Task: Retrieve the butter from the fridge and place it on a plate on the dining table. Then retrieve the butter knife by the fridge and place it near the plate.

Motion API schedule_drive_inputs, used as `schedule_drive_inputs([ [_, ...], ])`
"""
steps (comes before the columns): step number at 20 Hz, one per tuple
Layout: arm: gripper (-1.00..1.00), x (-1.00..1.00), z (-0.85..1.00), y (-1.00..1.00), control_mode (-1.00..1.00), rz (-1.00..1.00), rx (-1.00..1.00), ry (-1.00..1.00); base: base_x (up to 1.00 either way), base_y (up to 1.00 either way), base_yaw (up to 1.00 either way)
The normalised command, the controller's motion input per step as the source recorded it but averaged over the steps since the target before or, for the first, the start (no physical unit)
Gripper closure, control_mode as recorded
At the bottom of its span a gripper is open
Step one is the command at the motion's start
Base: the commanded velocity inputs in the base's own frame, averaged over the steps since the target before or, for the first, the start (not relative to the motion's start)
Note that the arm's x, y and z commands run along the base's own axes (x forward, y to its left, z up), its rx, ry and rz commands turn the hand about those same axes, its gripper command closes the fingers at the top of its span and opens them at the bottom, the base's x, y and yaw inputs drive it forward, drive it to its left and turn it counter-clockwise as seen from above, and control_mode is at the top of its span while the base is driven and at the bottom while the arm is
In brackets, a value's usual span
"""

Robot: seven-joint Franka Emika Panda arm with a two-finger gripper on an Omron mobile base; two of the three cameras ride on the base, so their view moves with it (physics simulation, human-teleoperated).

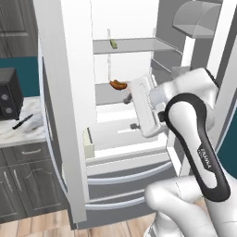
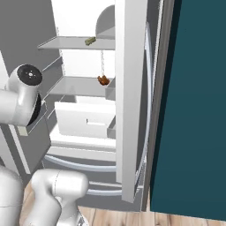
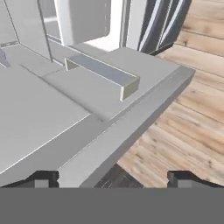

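One small rectangular butter (image 1: 112,43) stick, smooth grey shelf (image 1: 139,45).

Small pale lettering on the arm's dark link (image 1: 205,162), too blurred to read

One butter (image 1: 112,43), one sausage (image 1: 118,84), one knife (image 1: 22,121)
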Motion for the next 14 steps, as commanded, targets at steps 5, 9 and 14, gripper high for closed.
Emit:
schedule_drive_inputs([
  [5, -1.0, 0.01, 0.02, -0.68, -1.0, 0.24, -0.52, -0.05, 0.0, 0.0, 0.0],
  [9, -1.0, 0.0, -0.03, -0.6, -1.0, 0.48, -0.54, -0.06, 0.0, 0.0, 0.0],
  [14, -1.0, 0.0, -0.27, -0.43, -1.0, 0.69, -0.54, -0.02, 0.0, 0.0, 0.0],
])
